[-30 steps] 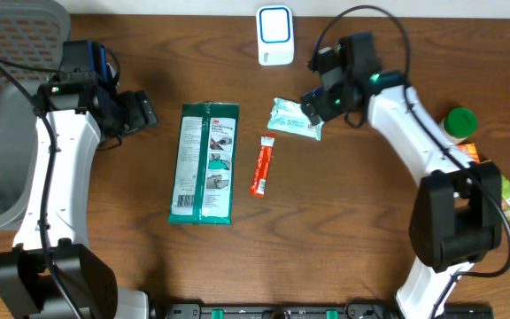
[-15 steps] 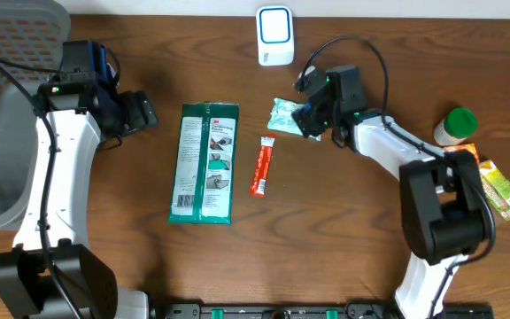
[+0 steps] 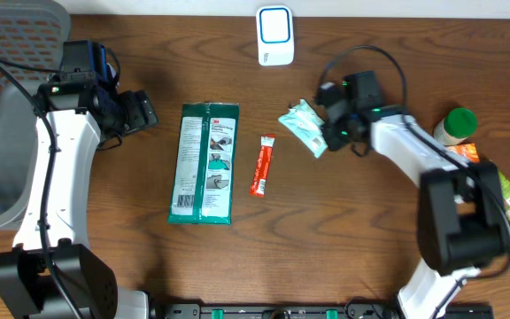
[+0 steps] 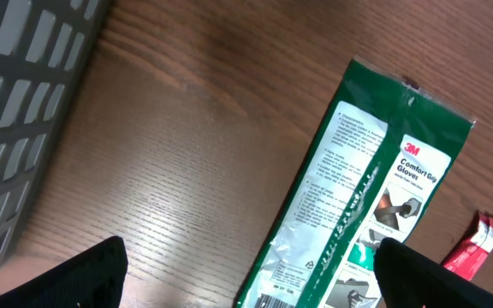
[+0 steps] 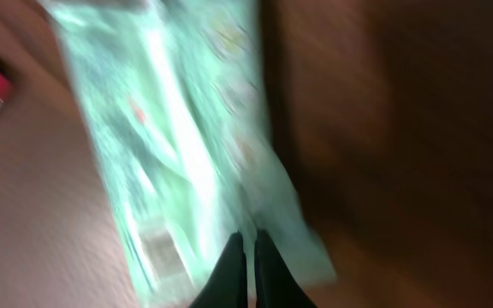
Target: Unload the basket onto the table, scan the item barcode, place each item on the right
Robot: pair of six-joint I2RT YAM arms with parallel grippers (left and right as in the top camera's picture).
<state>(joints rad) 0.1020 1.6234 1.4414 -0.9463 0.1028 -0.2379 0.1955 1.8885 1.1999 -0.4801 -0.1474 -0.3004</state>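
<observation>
A mint-green packet (image 3: pixel 304 126) lies tilted at the table's centre right, and my right gripper (image 3: pixel 329 133) is shut on its right edge. The right wrist view is blurred; there the packet (image 5: pixel 169 128) fills the left half, with my gripper (image 5: pixel 246 267) pinching its lower edge between nearly touching jaws. A white scanner (image 3: pixel 274 35) stands at the back centre. My left gripper (image 3: pixel 142 112) hangs open at the left, apart from every item. In its own view the left gripper (image 4: pixel 251 278) hangs short of a green 3M glove pack (image 4: pixel 358 197).
The green glove pack (image 3: pixel 206 163) and a red sachet (image 3: pixel 262 166) lie mid-table. A grey basket (image 3: pixel 7 133) stands at the far left. A green-lidded bottle (image 3: pixel 457 124) and small cartons (image 3: pixel 503 190) sit at the right edge.
My right gripper has shut on the mint-green packet and drawn back to the right, turning the packet diagonal. The left arm has not moved.
</observation>
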